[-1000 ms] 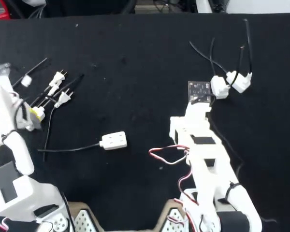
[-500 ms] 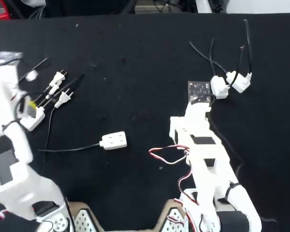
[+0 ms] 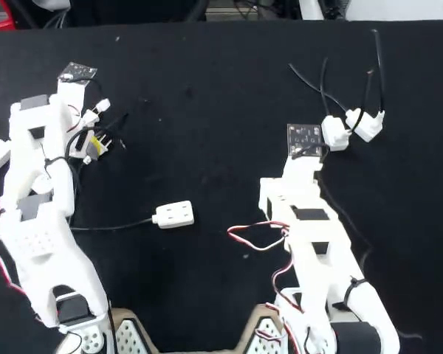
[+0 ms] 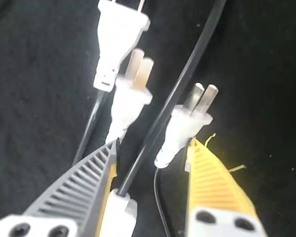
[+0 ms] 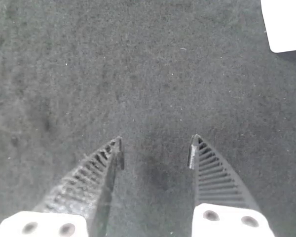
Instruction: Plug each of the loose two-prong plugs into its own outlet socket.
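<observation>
Plug with silver prongs [image 4: 186, 123] is lying on the black surface [image 3: 221, 81] at the far left, just in front of my left hand [image 4: 152, 145]. Its long axis is running almost straight away from the hand, with the prongs pointing away and the cord end pointing toward it. Plug with copper-coloured prongs [image 4: 130, 96] is lying just beside it, nearly parallel, prongs also pointing away. Its rear end is touching the tip of the grey finger [image 4: 84, 182]. A third plug [image 4: 121, 24] is lying farther out, its rear end just beside the copper prongs.

A black cord [image 4: 187, 64] is passing slantwise between the two nearer plugs and into the gap of the hand. I am seeing the left hand about half open, gripping nothing. The cord and the rear of the silver-pronged plug are sitting between the grey finger and the yellow finger [image 4: 212, 187].

In the high view the outlet socket [image 3: 173, 214] is lying near the middle of the surface, well apart from the plugs. Its long axis is running across, and the socket's cord [image 3: 111, 227] is leaving toward the left arm.

My right hand [image 5: 156, 145] is hanging open over bare surface, holding nothing. Two white outlet blocks [image 3: 336, 133] are lying just beyond it, touching each other.
</observation>
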{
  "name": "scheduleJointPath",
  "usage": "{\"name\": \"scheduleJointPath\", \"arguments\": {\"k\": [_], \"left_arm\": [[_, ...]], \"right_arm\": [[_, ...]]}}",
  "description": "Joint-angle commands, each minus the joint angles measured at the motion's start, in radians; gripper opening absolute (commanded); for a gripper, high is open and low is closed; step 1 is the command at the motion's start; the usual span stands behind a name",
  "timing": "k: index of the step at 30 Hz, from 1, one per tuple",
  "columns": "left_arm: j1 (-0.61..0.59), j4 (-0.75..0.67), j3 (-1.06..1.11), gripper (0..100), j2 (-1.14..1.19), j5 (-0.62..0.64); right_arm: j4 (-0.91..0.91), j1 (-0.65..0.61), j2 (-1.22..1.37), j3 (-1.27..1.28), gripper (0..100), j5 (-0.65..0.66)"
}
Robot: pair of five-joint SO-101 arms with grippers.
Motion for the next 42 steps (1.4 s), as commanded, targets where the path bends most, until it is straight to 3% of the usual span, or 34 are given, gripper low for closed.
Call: {"name": "scheduleJointPath", "arguments": {"k": [1, 11, 25, 32, 42], "left_arm": [[0.018, 0.058, -0.188, 22, 0.091, -0.002], [0.056, 0.173, -0.476, 22, 0.281, 0.097], [0.061, 0.548, -0.846, 23, 0.315, 0.086], [0.071, 0.546, -0.862, 22, 0.456, 0.020], [0.058, 0.474, -1.095, 22, 0.631, 0.080]], "right_arm": [[-0.021, -0.020, -0.033, -0.070, 20.4, -0.012], [-0.021, -0.020, -0.033, -0.070, 20.4, -0.012], [-0.021, -0.020, -0.033, -0.070, 20.4, -0.012], [-0.021, -0.020, -0.033, -0.070, 20.4, -0.012], [-0.021, -0.020, -0.033, -0.070, 20.4, -0.012]]}}
